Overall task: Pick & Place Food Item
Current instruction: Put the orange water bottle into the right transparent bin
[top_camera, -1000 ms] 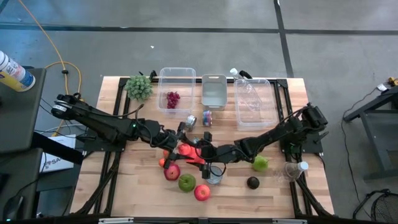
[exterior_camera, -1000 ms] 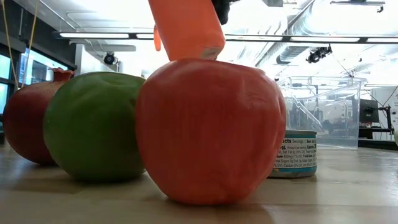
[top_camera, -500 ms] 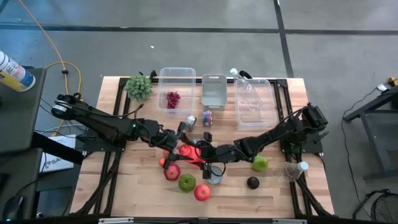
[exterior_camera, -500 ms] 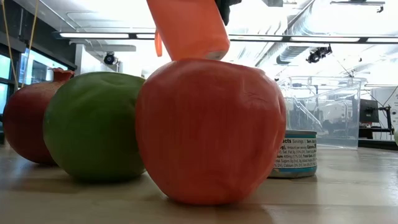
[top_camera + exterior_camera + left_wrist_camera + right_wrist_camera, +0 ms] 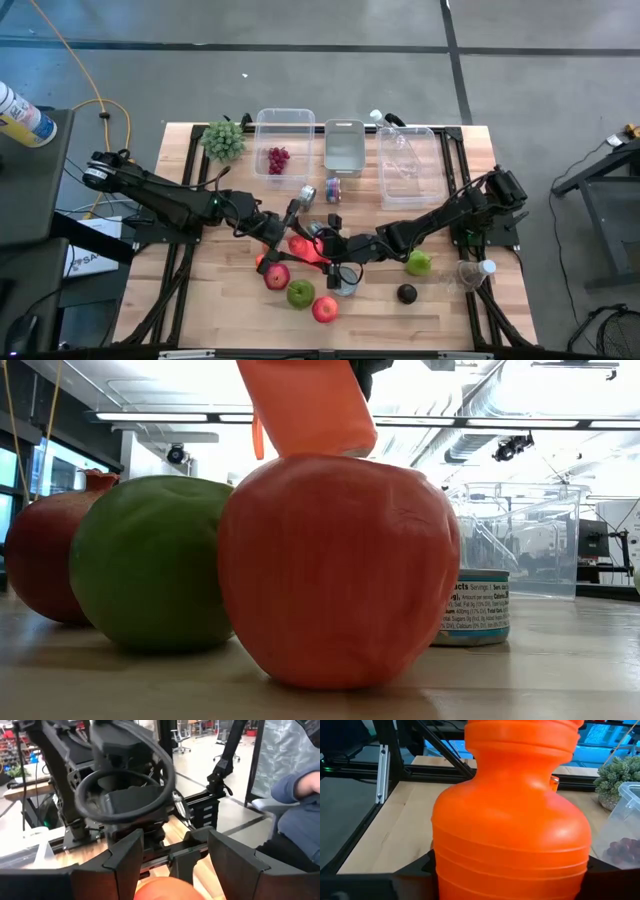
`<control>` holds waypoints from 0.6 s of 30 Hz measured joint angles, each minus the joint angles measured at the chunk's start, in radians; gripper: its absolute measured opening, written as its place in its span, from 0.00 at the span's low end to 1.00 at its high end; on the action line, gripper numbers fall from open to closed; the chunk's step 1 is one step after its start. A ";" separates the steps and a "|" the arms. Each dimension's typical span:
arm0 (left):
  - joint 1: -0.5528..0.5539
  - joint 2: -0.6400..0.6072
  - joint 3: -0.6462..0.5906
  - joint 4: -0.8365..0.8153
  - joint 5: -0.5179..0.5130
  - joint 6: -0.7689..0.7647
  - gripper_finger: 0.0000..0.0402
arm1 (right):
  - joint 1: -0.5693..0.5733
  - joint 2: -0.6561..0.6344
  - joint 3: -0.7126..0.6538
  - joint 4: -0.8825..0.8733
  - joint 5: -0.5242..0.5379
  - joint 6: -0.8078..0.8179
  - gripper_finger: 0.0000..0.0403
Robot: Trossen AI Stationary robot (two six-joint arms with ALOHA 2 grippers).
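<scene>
Both pincers (image 5: 312, 247) clamped around orange bottle (image 5: 512, 815)

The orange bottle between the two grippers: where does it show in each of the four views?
High view: orange bottle at table centre, where the two arms meet.
Low view: top centre, hanging above the red apple.
Left wrist view: only an orange curve at the bottom edge, between the fingers.
Right wrist view: fills the middle.
Shared landmark: the grapes in their clear bin.

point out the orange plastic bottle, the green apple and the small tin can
orange plastic bottle (image 5: 512, 830), right wrist view, its belly
green apple (image 5: 145, 565), low view, its front
small tin can (image 5: 482, 610), low view, its label
</scene>
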 joint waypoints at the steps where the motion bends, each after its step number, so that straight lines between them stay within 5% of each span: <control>1: -0.002 0.000 0.000 0.000 0.000 0.009 0.53 | 0.000 0.000 0.000 0.000 0.000 0.000 0.53; 9: -0.022 0.016 0.000 0.012 -0.005 0.050 0.68 | 0.000 0.000 0.000 -0.005 0.002 0.003 0.53; 13: -0.040 0.058 0.000 0.042 0.085 0.105 0.79 | 0.001 0.000 -0.002 -0.016 -0.007 0.002 0.53; 18: -0.057 0.110 0.000 0.125 0.092 0.192 0.82 | 0.000 0.001 -0.003 -0.027 0.000 0.003 0.53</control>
